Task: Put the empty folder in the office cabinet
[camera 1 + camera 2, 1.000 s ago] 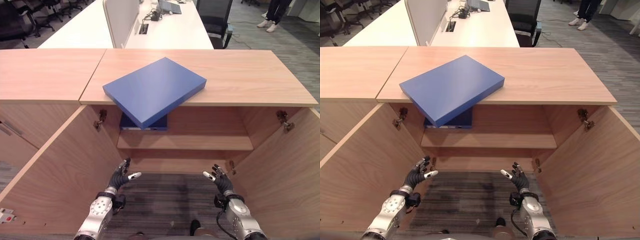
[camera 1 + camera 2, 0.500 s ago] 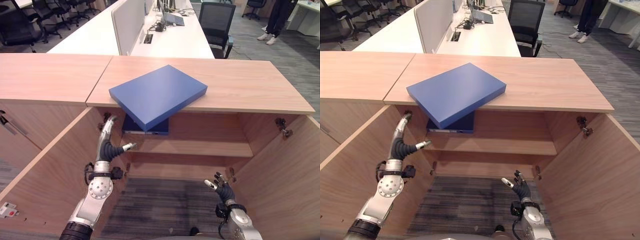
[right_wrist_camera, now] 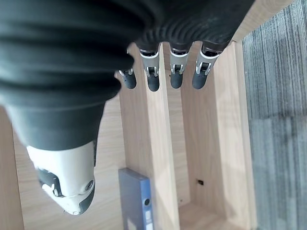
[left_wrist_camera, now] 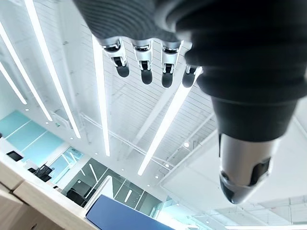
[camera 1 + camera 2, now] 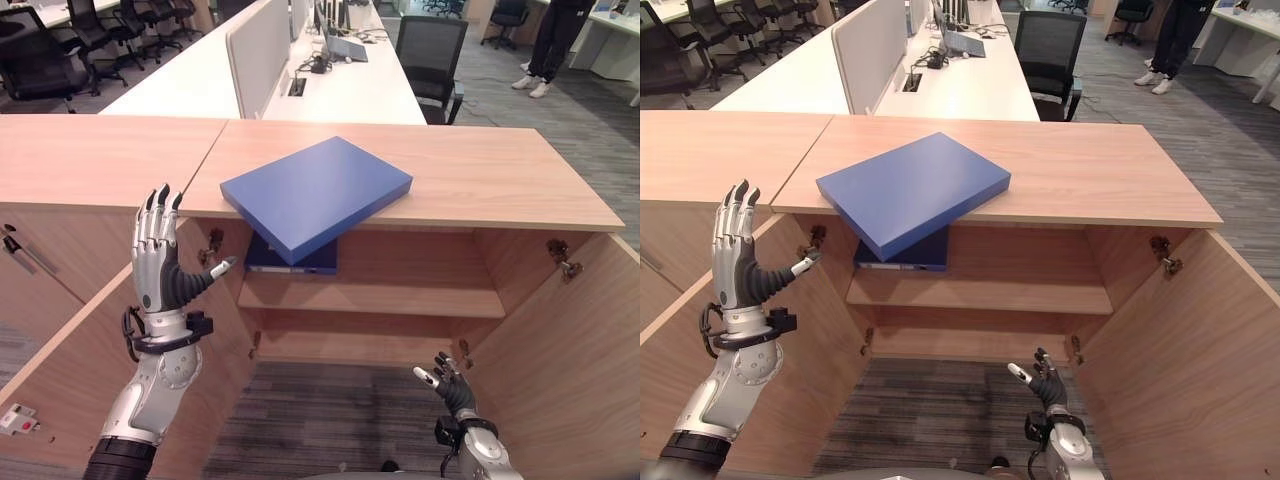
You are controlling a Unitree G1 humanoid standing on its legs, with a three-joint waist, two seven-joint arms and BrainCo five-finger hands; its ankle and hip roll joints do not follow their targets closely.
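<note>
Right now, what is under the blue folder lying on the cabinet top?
The folder overhangs the cabinet top. Below the overhang, a second blue binder stands on the shelf; its upper part is covered. Neither hand touches either.

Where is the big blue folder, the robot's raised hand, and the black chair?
blue folder (image 5: pixel 315 192), left eye view, middle of its top cover
left hand (image 5: pixel 158 272), left eye view, palm
black chair (image 5: pixel 431 45), left eye view, backrest

You've got a solid blue folder (image 5: pixel 315 195) on a light wood-grain cabinet (image 5: pixel 480 170). A second blue binder (image 5: pixel 292 257) with a pale spine label stands on the shelf. Floor (image 5: pixel 330 415) is grey striped carpet. Far off, white desks (image 5: pixel 200 70) and black chairs (image 5: pixel 430 45).
</note>
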